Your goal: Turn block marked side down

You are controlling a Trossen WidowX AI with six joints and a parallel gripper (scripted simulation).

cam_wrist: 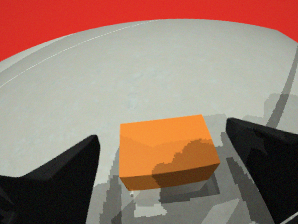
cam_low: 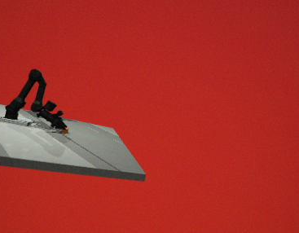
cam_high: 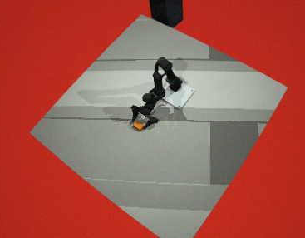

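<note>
Looking through the wrist view gives the only close sight of the orange block [cam_wrist: 168, 151]: it sits flat on the grey tabletop [cam_wrist: 153, 70], with a clear gap to the dark finger on each side. No marking shows on the faces turned to that camera. From the top view the block [cam_high: 138, 126] is a small orange patch just below the gripper [cam_high: 140, 118], and from the exterior view it is only an orange speck [cam_low: 64, 130] at the gripper's tip.

With its jaws spread nearly to their widest, the gripper [cam_wrist: 162, 183] has hold of nothing; the block lies between the fingers, untouched.

Grey bands of lighter and darker tone cross the tabletop [cam_high: 169, 166]. Plain red surrounds it on all sides, and the arm stands on a pale base plate [cam_high: 182, 95].
</note>
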